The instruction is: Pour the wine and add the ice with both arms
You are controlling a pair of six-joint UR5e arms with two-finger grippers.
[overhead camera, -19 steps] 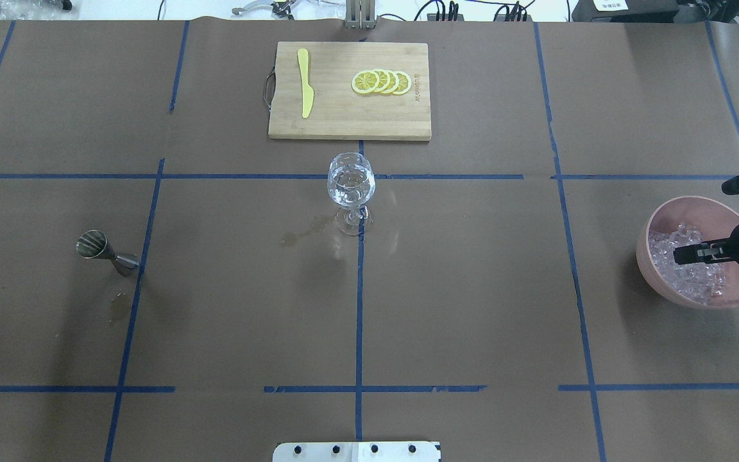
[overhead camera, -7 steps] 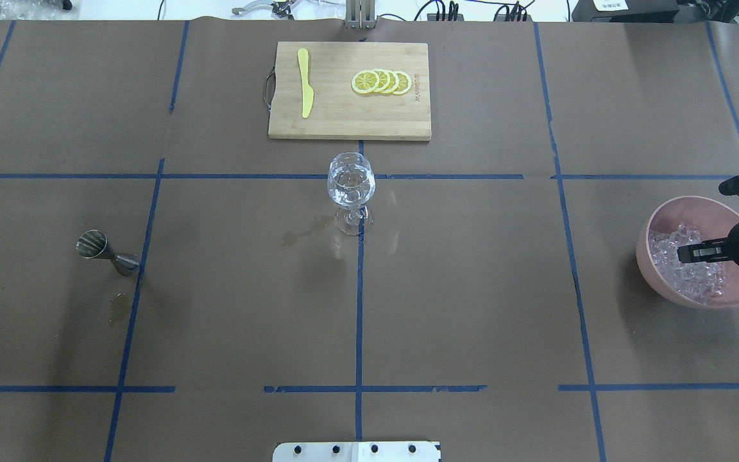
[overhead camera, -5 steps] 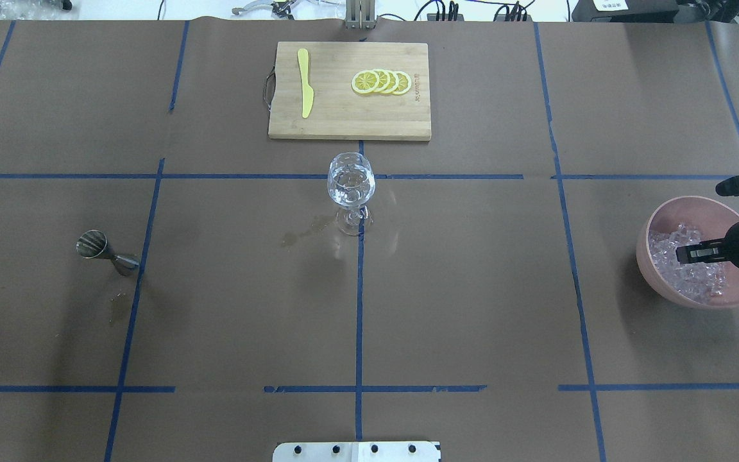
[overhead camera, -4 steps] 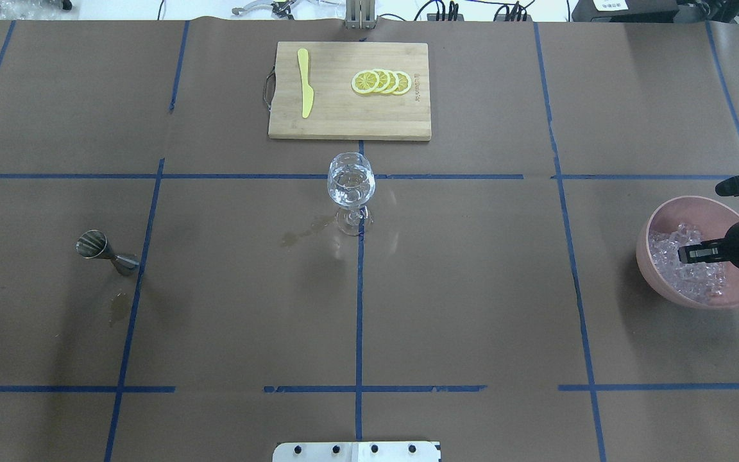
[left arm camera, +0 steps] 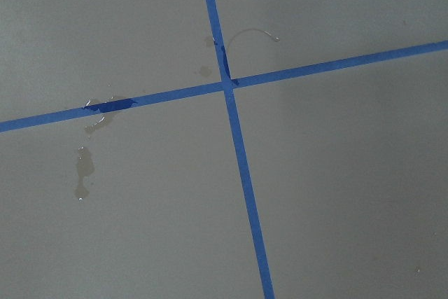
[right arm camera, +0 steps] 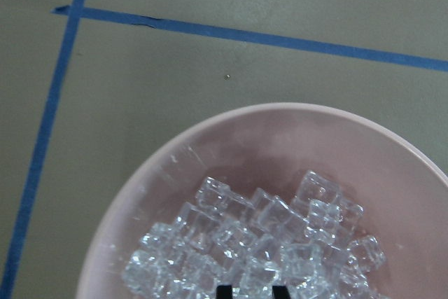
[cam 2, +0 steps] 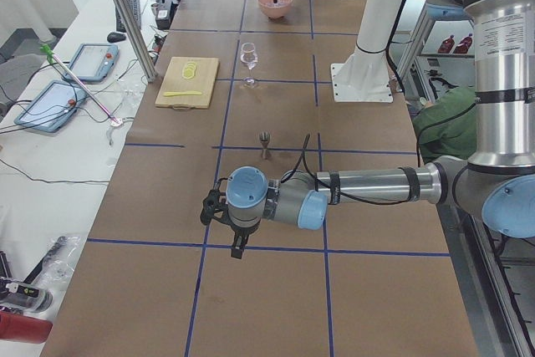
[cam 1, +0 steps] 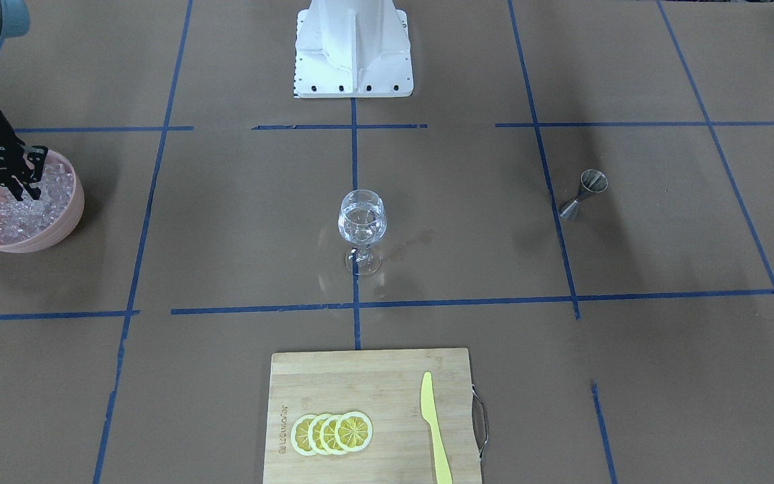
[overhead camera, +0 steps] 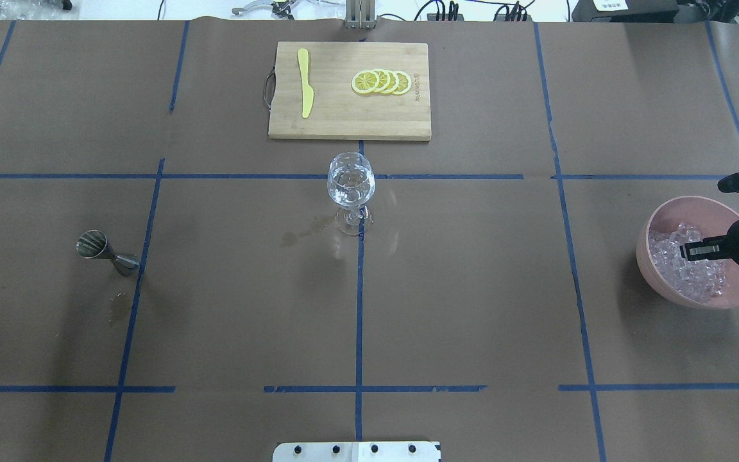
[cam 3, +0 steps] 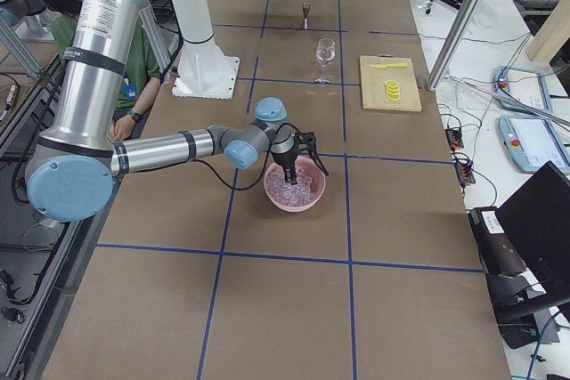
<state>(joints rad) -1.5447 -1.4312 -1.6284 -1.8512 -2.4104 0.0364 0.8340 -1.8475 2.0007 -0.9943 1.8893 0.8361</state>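
The wine glass (overhead camera: 351, 186) is standing upright mid-tabletop (overhead camera: 472, 289) on a blue tape line; the wine (cam 1: 362, 225) is sitting in its bowl as a clear, glinting content, hardly distinguishable from the glass itself; a small wet stain (overhead camera: 305, 232) is lying just beside the foot on the robot's left.

Well to the robot's right of the glass, a pink bowl (overhead camera: 643, 256) is holding the ice (right arm camera: 259, 243), a heap of clear chunks; the right arm (cam 3: 160, 150) is reaching down into it; its jaws are standing only narrowly parted with the tips among the chunks, and I cannot tell whether a chunk is pinched between them.

Well to the robot's left of the glass, a metal jigger (overhead camera: 108, 253) is standing upright; farther out on that side, past the jigger, the left arm (cam 2: 376, 186) is hanging over bare tabletop, its jaws pointing down; I cannot tell how far open they are.

Beyond the glass, away from the robot, a wooden cutting board (overhead camera: 344, 122) is carrying overlapping lemon slices (overhead camera: 382, 82) and a yellow knife (overhead camera: 305, 83), lying apart.
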